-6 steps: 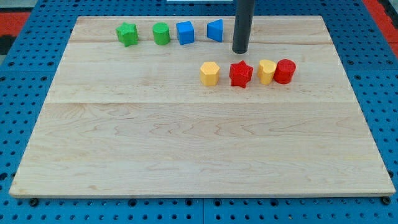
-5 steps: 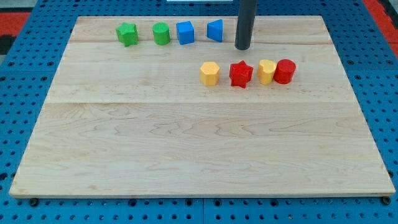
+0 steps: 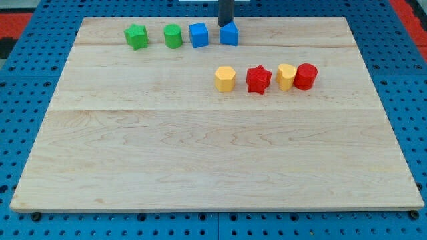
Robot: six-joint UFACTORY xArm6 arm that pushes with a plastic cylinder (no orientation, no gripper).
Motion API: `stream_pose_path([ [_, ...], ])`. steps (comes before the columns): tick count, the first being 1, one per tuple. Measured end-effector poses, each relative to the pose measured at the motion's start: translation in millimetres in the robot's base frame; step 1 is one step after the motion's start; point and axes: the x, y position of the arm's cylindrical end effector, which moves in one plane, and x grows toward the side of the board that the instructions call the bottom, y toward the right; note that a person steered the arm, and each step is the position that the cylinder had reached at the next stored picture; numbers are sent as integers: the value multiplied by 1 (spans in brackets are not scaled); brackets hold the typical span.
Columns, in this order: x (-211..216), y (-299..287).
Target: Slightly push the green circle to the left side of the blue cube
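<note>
The green circle (image 3: 173, 36) sits near the board's top edge, just left of the blue cube (image 3: 198, 35), with a small gap between them. A green star (image 3: 137, 36) lies further left. A second blue block (image 3: 229, 33) is right of the blue cube. My tip (image 3: 226, 25) is at the view's top, right behind that second blue block and touching or nearly touching its far side. The tip is right of the blue cube and well right of the green circle.
A row lies below and to the right: a yellow hexagon (image 3: 225, 78), a red star (image 3: 258, 79), a yellow block (image 3: 286, 76) and a red cylinder (image 3: 305, 76) touching it. The wooden board (image 3: 200, 160) rests on a blue pegboard.
My tip has moved away from the camera and to the left, from right of the second blue block to behind it. The blocks have stayed about where they were.
</note>
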Motion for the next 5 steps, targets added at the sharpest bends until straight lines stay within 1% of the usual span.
stream_pose_path([
  [3, 0, -86],
  [5, -2, -170],
])
